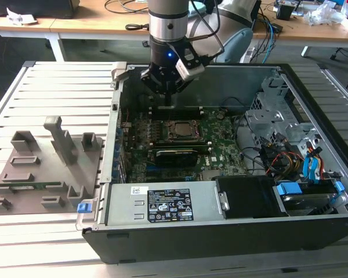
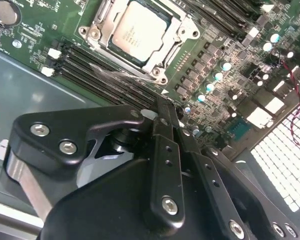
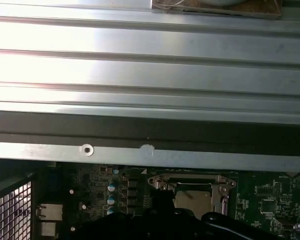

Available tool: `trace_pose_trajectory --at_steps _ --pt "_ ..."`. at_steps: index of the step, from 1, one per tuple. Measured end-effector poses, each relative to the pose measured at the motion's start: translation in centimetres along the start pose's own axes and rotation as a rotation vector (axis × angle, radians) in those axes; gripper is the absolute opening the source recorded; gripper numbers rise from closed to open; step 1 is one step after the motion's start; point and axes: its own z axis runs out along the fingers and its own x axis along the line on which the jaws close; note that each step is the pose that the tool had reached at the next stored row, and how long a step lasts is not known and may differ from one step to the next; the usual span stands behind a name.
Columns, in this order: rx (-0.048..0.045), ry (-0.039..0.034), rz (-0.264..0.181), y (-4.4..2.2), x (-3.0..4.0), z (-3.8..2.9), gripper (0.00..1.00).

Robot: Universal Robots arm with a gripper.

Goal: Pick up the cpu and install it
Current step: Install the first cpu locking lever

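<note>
Black fingers (image 2: 165,130) of my gripper (image 2: 162,107) look pressed together, holding nothing; just beyond their tips the cpu (image 2: 135,32) sits in its socket (image 2: 157,60).

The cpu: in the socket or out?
In. The cpu lies flat inside the socket frame on the motherboard; the gripper is beside it.
</note>
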Motion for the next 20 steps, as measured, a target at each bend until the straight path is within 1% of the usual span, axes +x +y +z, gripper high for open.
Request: trace_pose_trajectory --at_steps 2,7,11,13,14,16,17,18,20 --pt "0.0000 0.0000 0.000 -0.02 -0.48 0.03 0.11" --pt "0.0000 -0.0001 0.000 -0.06 -1.36 0.15 0.11" --pt "0.0000 -0.0001 0.000 -0.05 -1.39 0.15 0.11" --pt "-0.0002 -0.0001 0.000 -0.05 -1.39 0.30 0.11" --pt "-0.0002 -0.0001 0.000 -0.05 -1.39 0.42 0.11" --pt "-0.0021 -0.0001 0.000 -0.03 -1.37 1.16 0.11" --pt "-0.0040 -0.0002 0.000 -0.02 -1.36 1.42 0.11" --pt "-0.0070 -0.0004 0.000 -0.01 -1.35 1.84 0.11" --pt "-0.0095 -0.0004 0.000 0.00 -1.34 2.16 0.11"
